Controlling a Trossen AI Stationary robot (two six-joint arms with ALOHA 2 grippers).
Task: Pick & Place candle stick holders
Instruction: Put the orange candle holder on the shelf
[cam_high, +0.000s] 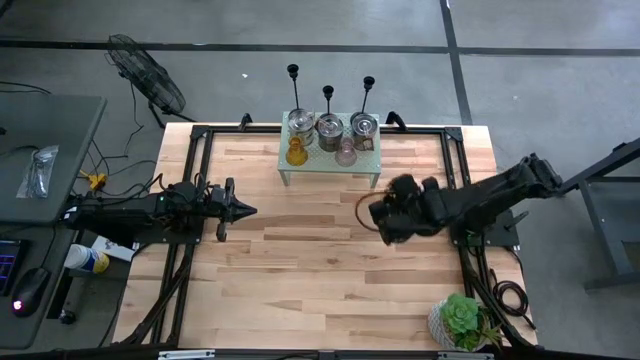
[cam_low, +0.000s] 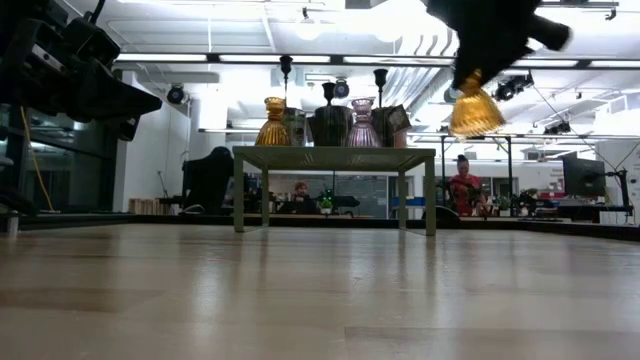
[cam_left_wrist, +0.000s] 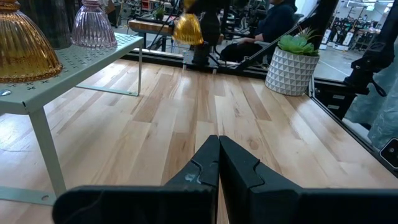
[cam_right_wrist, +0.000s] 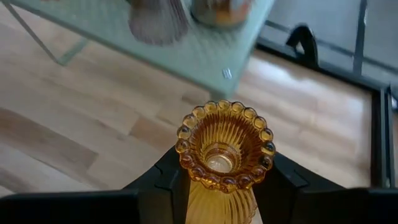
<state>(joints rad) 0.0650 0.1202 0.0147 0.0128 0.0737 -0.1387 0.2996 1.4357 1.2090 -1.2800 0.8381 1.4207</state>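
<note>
The wooden table (cam_high: 330, 250) filled most of the overhead view, with a black frame along its edges. At its far side stood a small pale green shelf (cam_high: 366, 159) on thin legs. On the shelf sat three metal cans (cam_high: 330, 131), an amber glass holder (cam_high: 296, 152) and a pink glass holder (cam_high: 346, 152). In the cans, the three black candlesticks (cam_high: 328, 96) stood upright in a row, each a thin stem with a small cup on top.

The right arm reached in over the table from the right, in front of the shelf's right end. The right gripper (cam_right_wrist: 221, 180) was closed partway on a second amber glass holder (cam_right_wrist: 222, 149), its fingers (cam_right_wrist: 165, 180) pressing the ribbed body from both sides, the beaded rim facing the wrist camera. In the low view this holder (cam_low: 475, 110) hung clear above the tabletop.

The left arm lay low at the table's left side. The left gripper (cam_left_wrist: 219, 165) had its fingers fully together, holding nothing, and pointed across the table.

A potted succulent (cam_high: 462, 322) in a white pot stood at the near right corner.
</note>
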